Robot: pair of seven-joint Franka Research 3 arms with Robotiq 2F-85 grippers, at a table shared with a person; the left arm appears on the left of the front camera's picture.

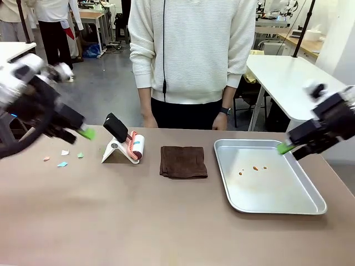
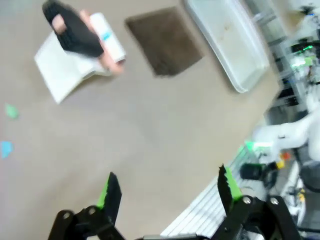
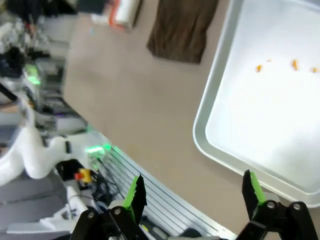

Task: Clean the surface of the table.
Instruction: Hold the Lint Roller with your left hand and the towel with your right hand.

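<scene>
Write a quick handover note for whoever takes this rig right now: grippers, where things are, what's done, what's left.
Left gripper: open, empty, above the table near the paper scraps.
Right gripper: open, empty, by the tray's far right corner.
Lint roller on its stand and folded brown cloth: mid-table, neither gripper touching them.
Done: nothing evident.
Left: scraps lie on the table, orange crumbs in the tray; likely pick up the roller or cloth next.

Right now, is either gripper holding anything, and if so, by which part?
Nothing is held. The left gripper and the right gripper are both open, with nothing between their fingers.
</scene>
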